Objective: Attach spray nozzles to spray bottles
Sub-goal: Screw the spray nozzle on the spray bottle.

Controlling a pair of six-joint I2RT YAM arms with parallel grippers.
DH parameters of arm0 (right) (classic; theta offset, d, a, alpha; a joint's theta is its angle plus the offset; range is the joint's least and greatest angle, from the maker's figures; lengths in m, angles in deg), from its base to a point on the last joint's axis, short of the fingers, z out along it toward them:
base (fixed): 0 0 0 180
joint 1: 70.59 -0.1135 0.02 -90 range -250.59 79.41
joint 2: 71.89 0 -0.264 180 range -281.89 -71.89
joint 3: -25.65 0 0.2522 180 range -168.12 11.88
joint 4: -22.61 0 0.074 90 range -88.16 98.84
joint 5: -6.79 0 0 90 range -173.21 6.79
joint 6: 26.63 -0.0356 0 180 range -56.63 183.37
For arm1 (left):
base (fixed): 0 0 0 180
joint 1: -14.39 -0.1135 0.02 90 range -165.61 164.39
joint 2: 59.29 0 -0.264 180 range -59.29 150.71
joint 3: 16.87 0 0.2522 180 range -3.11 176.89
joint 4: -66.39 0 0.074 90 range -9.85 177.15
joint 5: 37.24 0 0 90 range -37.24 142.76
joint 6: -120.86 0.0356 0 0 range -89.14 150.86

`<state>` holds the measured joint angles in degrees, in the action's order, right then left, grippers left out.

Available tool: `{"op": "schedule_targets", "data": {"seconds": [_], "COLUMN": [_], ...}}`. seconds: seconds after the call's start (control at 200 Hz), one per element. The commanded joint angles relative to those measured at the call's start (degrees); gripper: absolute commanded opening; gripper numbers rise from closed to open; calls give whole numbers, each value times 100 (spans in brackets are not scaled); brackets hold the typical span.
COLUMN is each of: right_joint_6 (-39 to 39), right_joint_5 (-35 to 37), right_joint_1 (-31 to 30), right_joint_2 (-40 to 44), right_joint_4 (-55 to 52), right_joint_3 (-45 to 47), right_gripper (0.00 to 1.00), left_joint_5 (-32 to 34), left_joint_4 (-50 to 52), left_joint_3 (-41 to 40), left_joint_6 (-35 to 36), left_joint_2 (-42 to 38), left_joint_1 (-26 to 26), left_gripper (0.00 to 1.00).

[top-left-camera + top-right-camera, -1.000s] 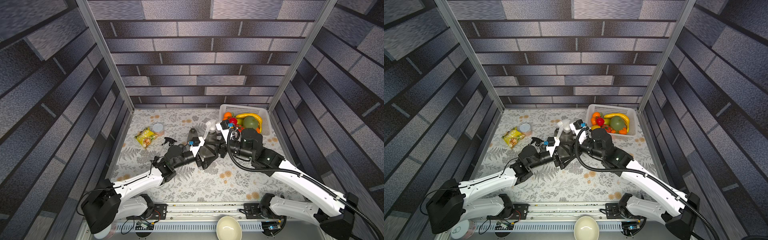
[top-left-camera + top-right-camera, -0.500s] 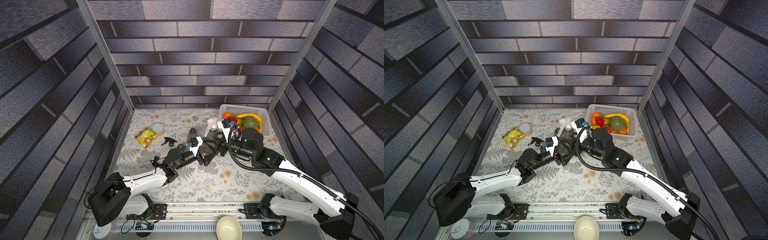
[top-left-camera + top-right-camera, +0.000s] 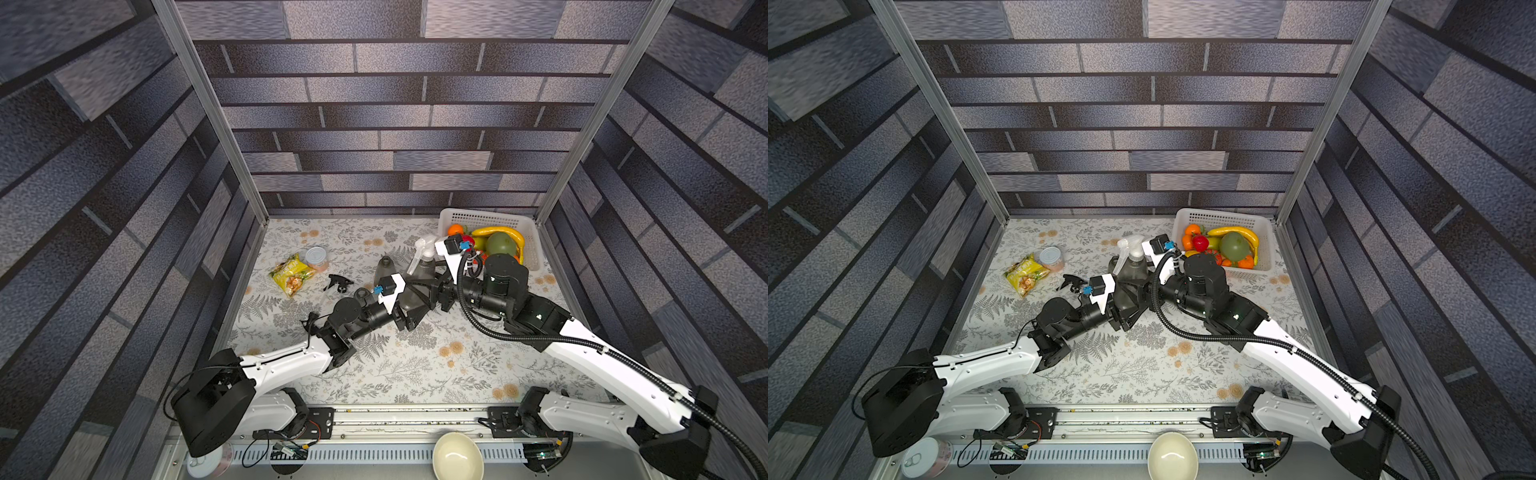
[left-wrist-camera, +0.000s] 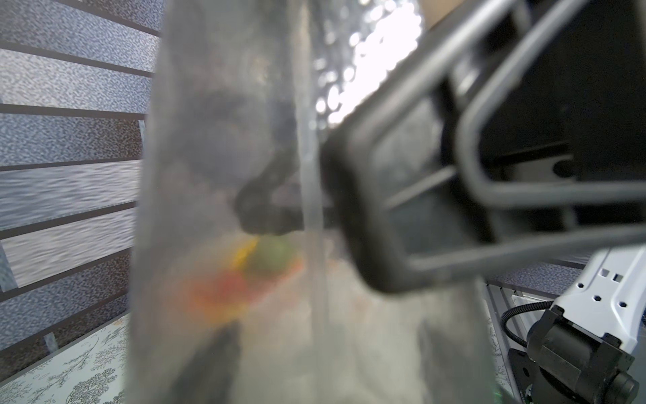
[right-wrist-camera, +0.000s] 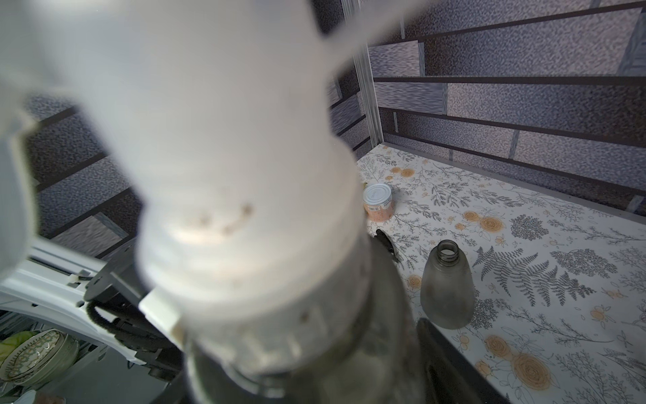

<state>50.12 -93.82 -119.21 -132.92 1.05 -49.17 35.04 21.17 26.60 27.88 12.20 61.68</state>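
Observation:
A smoky grey spray bottle (image 3: 420,270) (image 3: 1133,272) with the translucent white spray nozzle (image 3: 424,245) (image 5: 223,140) on its neck is held in the air over mid-table between both arms. My left gripper (image 3: 410,309) (image 3: 1124,312) is shut on its lower body, which fills the left wrist view (image 4: 244,175). My right gripper (image 3: 432,292) (image 3: 1140,291) is around the upper body, open, with one finger (image 5: 440,360) just beside the wall. A second bottle (image 3: 384,268) (image 5: 447,290) stands open-necked behind. A black nozzle (image 3: 338,283) (image 5: 386,245) lies on the mat.
A white basket (image 3: 490,218) of fruit stands at the back right, close behind my right wrist. A silver-lidded can (image 3: 318,257) and a yellow packet (image 3: 291,274) lie at the back left. A cream bowl (image 3: 457,457) sits off the front edge.
My left gripper has closed around the bottle's lower body. The right gripper's jaws have spread wider round the bottle. The bottle has stayed in place.

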Motion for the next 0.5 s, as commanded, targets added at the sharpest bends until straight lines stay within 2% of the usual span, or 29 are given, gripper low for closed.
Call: {"op": "schedule_targets", "data": {"seconds": [0.0,0.346,0.416,0.496], "right_joint_6": [-31,195,324,495], "right_joint_5": [-169,-171,33,168], "right_joint_1": [-41,-38,-38,30], "right_joint_2": [236,547,684,702], "right_joint_4": [-253,-769,-896,-1075], "right_joint_3": [-222,-319,-338,-507], "right_gripper": [78,83,80,72], "left_joint_5": [339,321,290,236], "left_joint_4": [-7,-241,-256,-229], "left_joint_3": [-62,-93,-131,-141], "left_joint_6": [79,-76,-129,-167], "left_joint_2": [-120,-83,-106,-140], "left_joint_1": [-66,-171,-203,-219], "left_gripper": [81,81,81,81]}}
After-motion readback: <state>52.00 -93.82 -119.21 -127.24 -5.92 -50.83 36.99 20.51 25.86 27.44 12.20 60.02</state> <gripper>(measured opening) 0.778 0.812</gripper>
